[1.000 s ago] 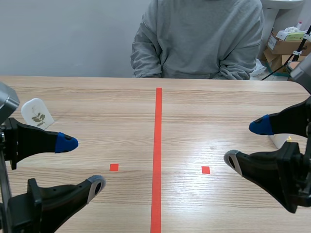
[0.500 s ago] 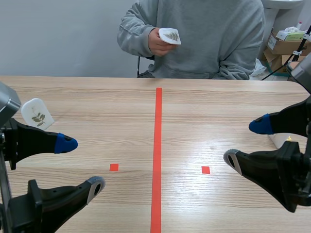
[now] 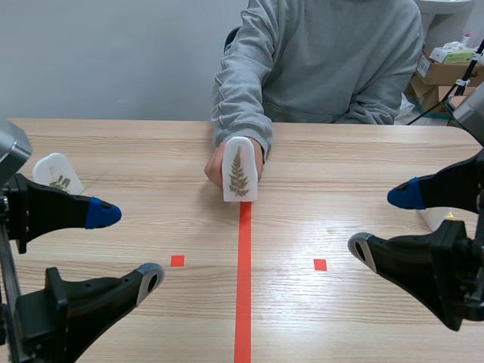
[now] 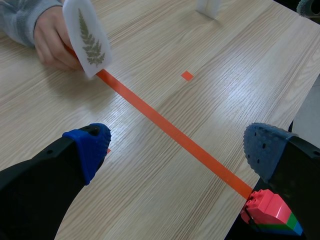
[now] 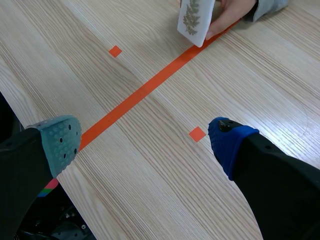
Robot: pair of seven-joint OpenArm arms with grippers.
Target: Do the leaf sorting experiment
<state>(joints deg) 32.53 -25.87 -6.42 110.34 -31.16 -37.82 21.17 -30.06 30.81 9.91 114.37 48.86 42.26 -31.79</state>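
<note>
Nearest you, both grippers sit where they were half a second ago. Your left gripper [image 3: 128, 248] is spread wide with nothing between its fingers, and your right gripper [image 3: 383, 224] is spread just as wide, also holding nothing. Bare worktop [image 3: 340, 174] lies between them, crossed only by the red tape line [image 3: 243, 287] and a small red square ahead of each gripper. That gives you free room inward and forward from both sides.

Just behind your left gripper's blue fingertip, on its outer side near the worktop's left edge, a small white leaf card [image 3: 57, 175] stands. A pale object [image 3: 435, 218] shows just behind your right gripper's fingers.

The change is farther out. The fern card [image 3: 239, 172], held up at the person's chest a moment ago, is now down on the worktop. It lies well ahead of both grippers and midway between them, its lower edge partway along the tape line. It stands upright with its long axis vertical, rounded end up, the fern's tip pointing up and its printed face towards you. The person's hand [image 3: 214, 171] grips it from behind.

Beyond sits the person in a grey sweatshirt [image 3: 333, 53], with cardboard boxes [image 3: 442, 72] past the far right corner.
</note>
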